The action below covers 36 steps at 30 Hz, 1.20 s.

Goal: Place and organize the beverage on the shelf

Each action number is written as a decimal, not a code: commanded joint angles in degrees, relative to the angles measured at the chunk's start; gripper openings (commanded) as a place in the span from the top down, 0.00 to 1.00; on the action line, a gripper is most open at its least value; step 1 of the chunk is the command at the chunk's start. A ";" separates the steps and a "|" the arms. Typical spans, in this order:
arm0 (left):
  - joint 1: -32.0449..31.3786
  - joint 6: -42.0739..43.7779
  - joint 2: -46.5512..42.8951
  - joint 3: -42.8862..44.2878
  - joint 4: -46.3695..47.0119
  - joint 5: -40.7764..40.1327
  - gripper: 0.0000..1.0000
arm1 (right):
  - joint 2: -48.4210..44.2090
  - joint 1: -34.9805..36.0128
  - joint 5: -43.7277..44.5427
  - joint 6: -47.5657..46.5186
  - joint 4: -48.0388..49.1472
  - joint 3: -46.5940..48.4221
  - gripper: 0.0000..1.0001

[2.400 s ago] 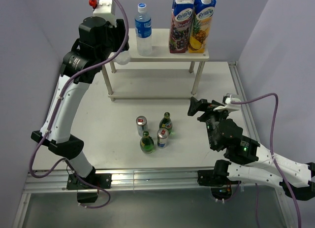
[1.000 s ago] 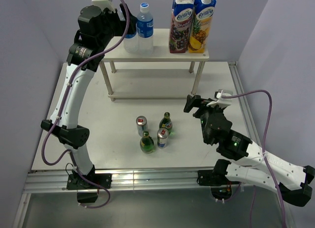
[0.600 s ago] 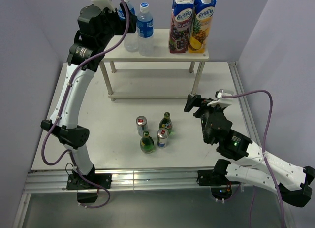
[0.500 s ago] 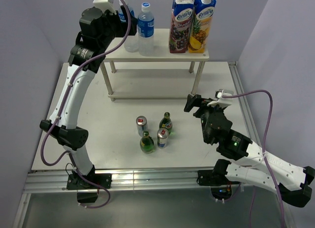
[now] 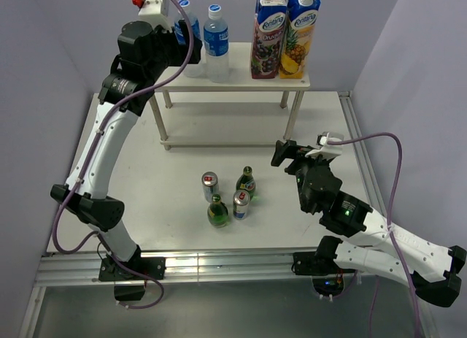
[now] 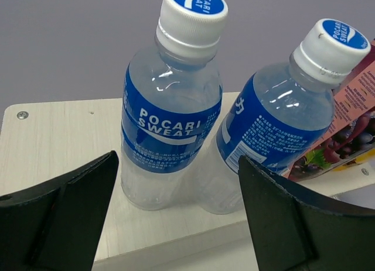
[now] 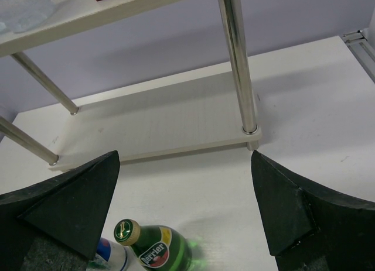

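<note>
The shelf [image 5: 241, 80] stands at the back of the table. On its top board stand two clear Pocari Sweat water bottles [image 5: 184, 20] [image 5: 214, 44] and two juice cartons [image 5: 284, 35]. In the left wrist view both bottles [image 6: 170, 107] [image 6: 275, 119] stand upright, side by side, on the board [image 6: 53, 136]. My left gripper [image 6: 176, 224] is open just in front of them, touching neither. My right gripper [image 5: 288, 154] hangs open over the table, with a green Perrier bottle [image 7: 158, 250] and a can [image 7: 111, 256] below its left finger.
Two cans [image 5: 210, 183] [image 5: 241, 203] and two green bottles [image 5: 246, 181] [image 5: 217, 212] stand grouped on the table mid-front. The shelf's lower board [image 7: 158, 130] is bare between thin metal legs [image 7: 234, 60]. Walls close in on three sides.
The left arm brought a second water bottle up onto the top board beside the first, let it go and drew back a little. The right gripper shifted slightly left.
</note>
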 commanded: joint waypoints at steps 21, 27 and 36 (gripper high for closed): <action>-18.64 -11.35 -42.69 -60.69 1.39 -7.59 0.03 | 1.30 2.39 -13.51 3.93 -6.81 -0.15 0.00; -20.13 -18.83 -50.29 -74.77 4.21 -6.89 0.04 | 2.01 3.36 -16.67 8.78 -8.33 -3.74 0.00; -21.37 -17.88 -49.85 -77.86 7.03 -9.09 0.05 | 15.62 3.36 -19.58 10.89 -2.63 -4.18 0.00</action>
